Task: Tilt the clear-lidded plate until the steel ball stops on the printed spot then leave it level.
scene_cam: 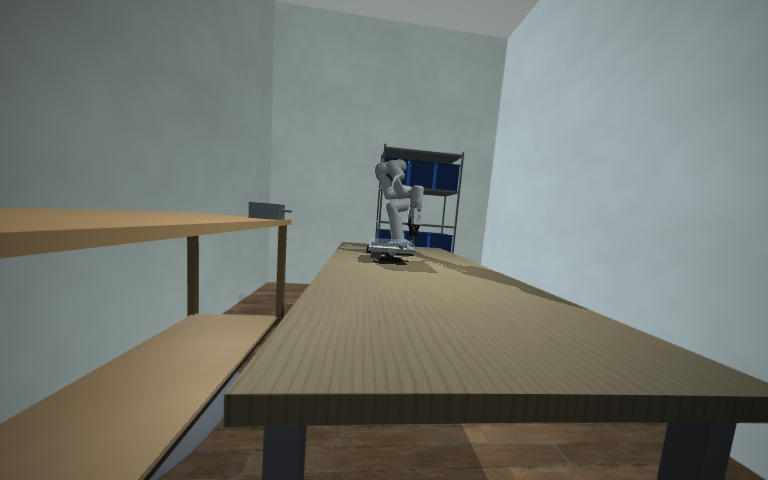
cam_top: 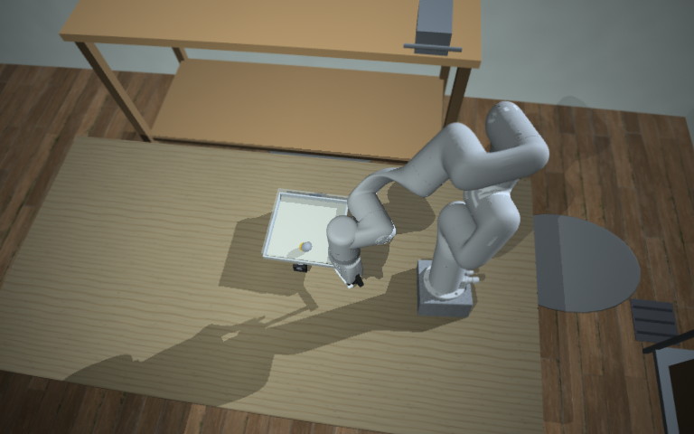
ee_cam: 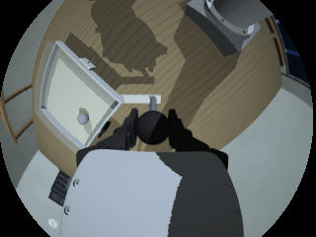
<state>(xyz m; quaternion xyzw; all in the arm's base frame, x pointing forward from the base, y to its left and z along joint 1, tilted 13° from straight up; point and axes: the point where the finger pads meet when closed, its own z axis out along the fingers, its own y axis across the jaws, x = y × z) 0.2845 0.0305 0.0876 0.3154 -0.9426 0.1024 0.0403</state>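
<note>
The clear-lidded plate (cam_top: pixel 304 227) is a white square tray with a grey rim, standing on the wooden table; it also shows in the wrist view (ee_cam: pixel 75 93) and, small, in the exterior view (scene_cam: pixel 390 247). The steel ball (cam_top: pixel 306 246) lies near the plate's front edge, partly covering the orange printed spot (cam_top: pixel 302 246). In the wrist view the ball (ee_cam: pixel 83 118) is near the plate's lower corner. My gripper (cam_top: pixel 355 280) hangs off the plate's front right corner. It is shut on a black round knob (ee_cam: pixel 153 126) joined to the plate by a thin white rod (ee_cam: pixel 141 99).
A small black support (cam_top: pixel 299 268) sits under the plate's front edge. The arm's base (cam_top: pixel 444 294) stands to the right on the table. A wooden shelf unit (cam_top: pixel 286 76) is behind the table, and a blue storage rack (scene_cam: pixel 430 198) is behind the arm.
</note>
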